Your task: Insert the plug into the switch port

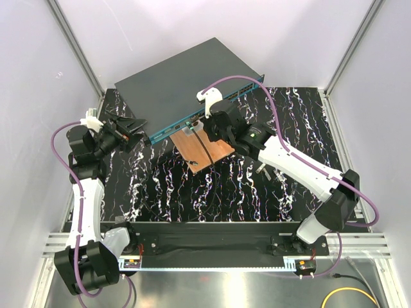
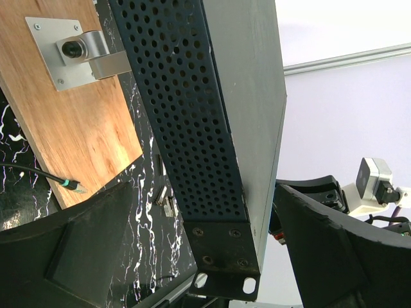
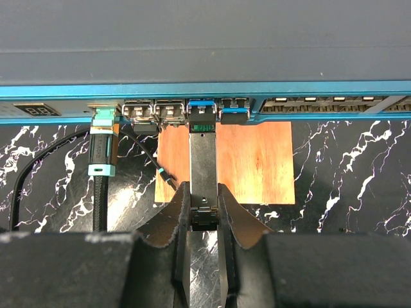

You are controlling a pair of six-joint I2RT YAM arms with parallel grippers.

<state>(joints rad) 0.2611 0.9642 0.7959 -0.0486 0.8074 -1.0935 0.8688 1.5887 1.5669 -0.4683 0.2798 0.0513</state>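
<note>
1. Surface: black tabletop (image 1: 212,192) with white marble veining. A silver slotted rail (image 1: 385,244) runs along the near edge.
2. Room: pale, plain walls (image 1: 308,38) on three sides, with aluminium posts (image 1: 74,48) at the corners. A yellow cable (image 1: 350,296) is coiled on the metal floor at near right.
3. Switch (image 1: 180,80): at the far end of the table, turned at an angle, teal front face (image 3: 321,90) towards the arms. A copper-brown board (image 3: 257,160) lies flat just in front of it, with a metal bracket (image 2: 64,51) screwed on.
4. Right gripper (image 3: 203,192): clamped on the tail of the plug (image 3: 203,160), one finger on each side. The plug's body runs straight ahead and its nose sits at a blue-tabbed port in the teal face. Depth of entry can't be judged.
5. Left gripper (image 2: 202,192): jaws spread wide, straddling the switch's perforated side at the left corner. Can't tell whether they press on it.
6. Black braided cable (image 3: 103,160) with a teal connector is seated in a port left of the plug.
7. Writing: green label on the plug's nose and a small digit window (image 3: 35,109) at the face's left end, both too small to read.
</note>
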